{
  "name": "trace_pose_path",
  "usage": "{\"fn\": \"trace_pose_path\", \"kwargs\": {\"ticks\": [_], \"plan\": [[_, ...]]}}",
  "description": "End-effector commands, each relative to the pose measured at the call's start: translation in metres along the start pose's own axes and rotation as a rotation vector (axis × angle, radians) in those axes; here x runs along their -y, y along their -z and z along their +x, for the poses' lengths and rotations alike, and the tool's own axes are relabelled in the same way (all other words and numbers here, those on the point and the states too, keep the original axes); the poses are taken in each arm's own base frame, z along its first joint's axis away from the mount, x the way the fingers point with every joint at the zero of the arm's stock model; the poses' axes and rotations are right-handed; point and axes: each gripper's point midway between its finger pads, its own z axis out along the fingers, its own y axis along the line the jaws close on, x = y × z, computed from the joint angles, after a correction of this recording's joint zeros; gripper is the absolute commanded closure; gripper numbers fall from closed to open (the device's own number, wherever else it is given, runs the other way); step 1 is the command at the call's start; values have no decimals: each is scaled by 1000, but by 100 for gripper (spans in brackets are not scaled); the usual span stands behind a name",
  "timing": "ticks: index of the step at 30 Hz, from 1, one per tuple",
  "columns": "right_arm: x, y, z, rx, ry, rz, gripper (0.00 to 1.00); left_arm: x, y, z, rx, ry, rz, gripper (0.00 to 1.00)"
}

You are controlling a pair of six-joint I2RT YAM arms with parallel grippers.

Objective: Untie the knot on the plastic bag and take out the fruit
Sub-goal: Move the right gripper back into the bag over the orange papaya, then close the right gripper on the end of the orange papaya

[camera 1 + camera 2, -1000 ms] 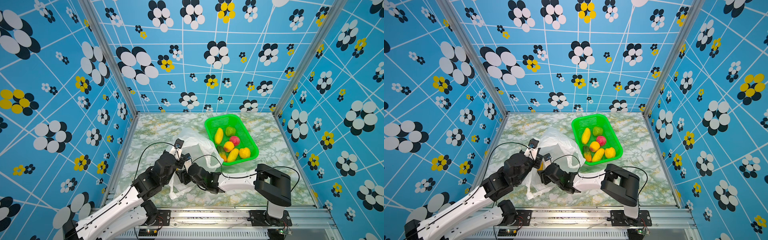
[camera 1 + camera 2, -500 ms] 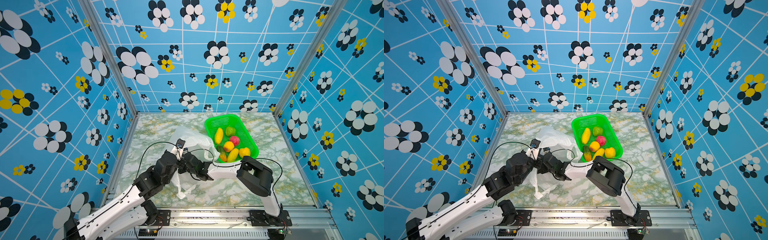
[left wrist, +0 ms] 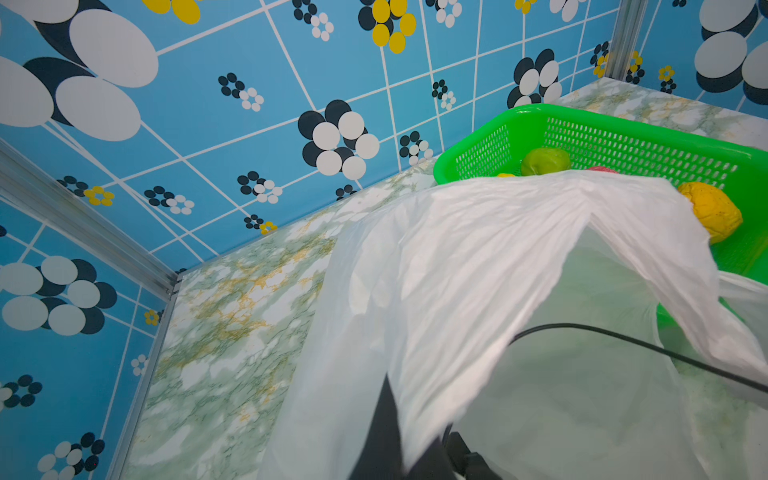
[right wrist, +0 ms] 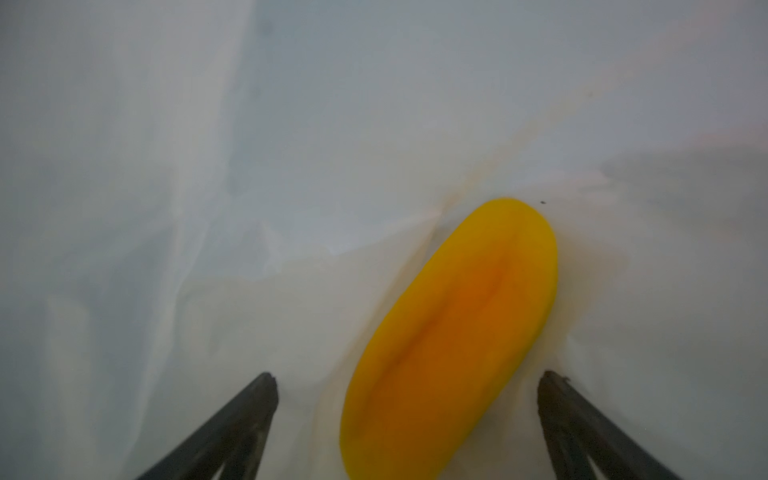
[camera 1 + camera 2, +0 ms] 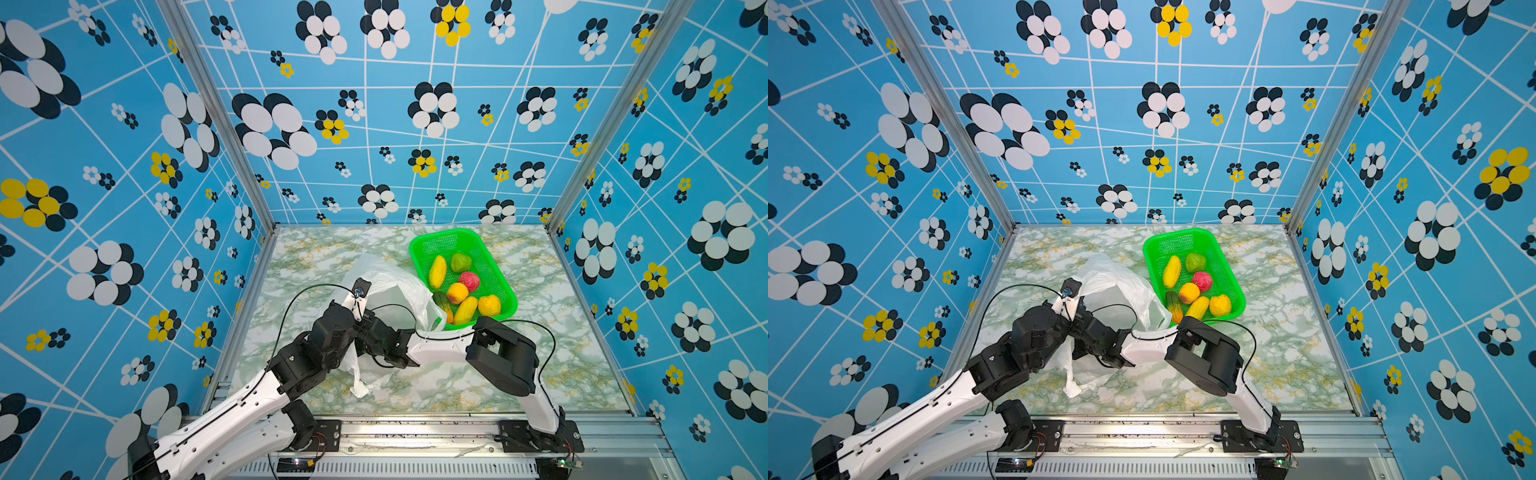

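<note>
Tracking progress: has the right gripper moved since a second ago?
Yes. In both top views the right gripper went left, away from the green basket, into the plastic bag.

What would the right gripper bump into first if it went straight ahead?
Probably the yellow fruit, lying inside the plastic bag between the right gripper's open jaws. The picture is blurry, so how close it is stays unclear.

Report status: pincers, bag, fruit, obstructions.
Left pincer shut on plastic bag rim, holding mouth open. Right pincer open inside, straddling yellow fruit. No obstruction seen.
</note>
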Motion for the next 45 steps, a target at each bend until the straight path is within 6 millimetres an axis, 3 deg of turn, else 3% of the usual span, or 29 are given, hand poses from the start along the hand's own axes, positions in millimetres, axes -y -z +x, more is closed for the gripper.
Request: {"fn": "trace_pose_path", "kwargs": {"ticks": [1, 7, 11, 16, 20, 23, 24, 29, 34, 42, 45], "plan": [[-5, -5, 3, -17, 53, 36, 1, 0, 3, -9, 14, 11, 2, 100], [29, -35, 23, -110, 63, 221, 1, 0, 4, -10, 17, 13, 6, 100], [36, -51, 31, -159, 57, 273, 5, 1, 4, -10, 18, 13, 11, 100], [37, -50, 28, -148, 52, 281, 15, 1, 5, -11, 20, 12, 11, 100], [37, -43, 24, -122, 56, 278, 33, 1, 5, -10, 18, 11, 7, 100], [35, -36, 17, -95, 47, 269, 47, 0, 5, -11, 21, 10, 4, 100], [41, -32, 23, -102, 47, 277, 50, 0, 5, -11, 20, 9, 2, 100], [40, -7, 6, -31, 18, 234, 61, -3, 5, -10, 17, 8, -14, 100], [38, 32, -17, 75, -8, 183, 62, -3, 5, -10, 19, 9, -16, 100], [53, 64, -26, 169, -83, 148, 66, -3, 5, -10, 19, 7, -16, 100], [63, 79, -30, 229, -105, 164, 61, -3, 5, -10, 18, 7, -17, 100]]}}
